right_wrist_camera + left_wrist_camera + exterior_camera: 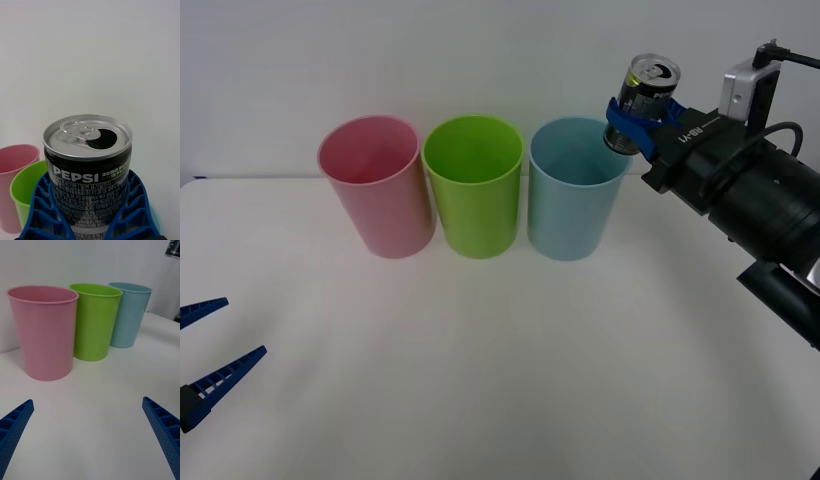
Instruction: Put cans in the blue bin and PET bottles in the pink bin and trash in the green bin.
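Closest to the camera in the front view, the left gripper is parked low at the table's left edge, its blue ribbed fingers spread wide with nothing between them, just hanging over the bare white table.

Further back there's the row of three tall, smooth, slightly tapered plastic bins standing upright side by side near the table's far edge: the pale-pink round bin on the left, the lime-green round bin in the middle, and the light-blue round bin on the right. They sit just beside each other, and I can't tell whether the walls actually touch. As far as the front view looks into them, all three show just bare inner walls.

Over on the right, the right gripper reaches in from the side, up in the air, with its blue fingers clamped around the lower body of the small drink can, which has a black body with Pepsi Zero print and a silvery top with the tab already popped. The can is slightly tilted and sits above the light-blue bin's right-hand rim, not inside it.

Behind everything is a plain white wall.
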You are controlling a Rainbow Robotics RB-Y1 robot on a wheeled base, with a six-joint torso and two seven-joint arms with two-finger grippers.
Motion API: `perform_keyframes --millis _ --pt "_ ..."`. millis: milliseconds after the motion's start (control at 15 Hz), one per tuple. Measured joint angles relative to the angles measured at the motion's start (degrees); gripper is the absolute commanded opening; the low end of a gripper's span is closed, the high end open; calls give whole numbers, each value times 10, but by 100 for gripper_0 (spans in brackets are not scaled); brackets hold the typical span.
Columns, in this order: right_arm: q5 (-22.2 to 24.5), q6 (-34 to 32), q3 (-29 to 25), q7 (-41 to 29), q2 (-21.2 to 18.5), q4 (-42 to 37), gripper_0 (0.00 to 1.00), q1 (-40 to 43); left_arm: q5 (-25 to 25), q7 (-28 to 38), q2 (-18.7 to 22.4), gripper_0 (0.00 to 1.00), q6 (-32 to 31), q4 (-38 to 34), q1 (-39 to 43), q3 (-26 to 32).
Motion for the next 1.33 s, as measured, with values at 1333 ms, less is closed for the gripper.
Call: perform_keyframes --millis 1333 --pt "169 16 57 -62 29 277 0 -187 0 0 0 100 0 0 0 0"
